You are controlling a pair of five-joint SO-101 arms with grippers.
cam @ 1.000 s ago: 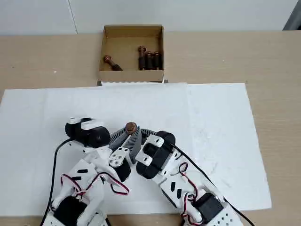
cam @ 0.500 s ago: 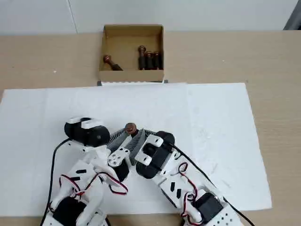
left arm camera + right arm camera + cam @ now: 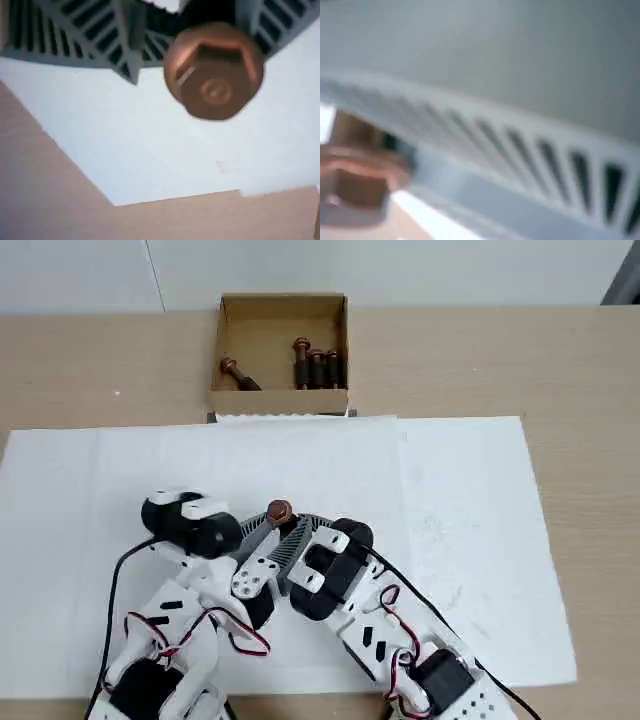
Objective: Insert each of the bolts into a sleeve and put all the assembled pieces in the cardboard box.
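Fingers (image 3: 75, 40) of the left arm, grey and ribbed, are beside a copper-coloured hex-head bolt (image 3: 279, 511) standing upright over the white paper sheet (image 3: 460, 540). At its 4 o'clock sits the right arm (image 3: 330, 565); its grip cannot be told. At 12 o'clock, the open brown cardboard box (image 3: 283, 400) holds four assembled pieces (image 3: 316, 365).

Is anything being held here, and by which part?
A copper-headed bolt, upright where the left claw and right claw meet. The hold is below its head, on a hidden part; which claw clamps it cannot be told.
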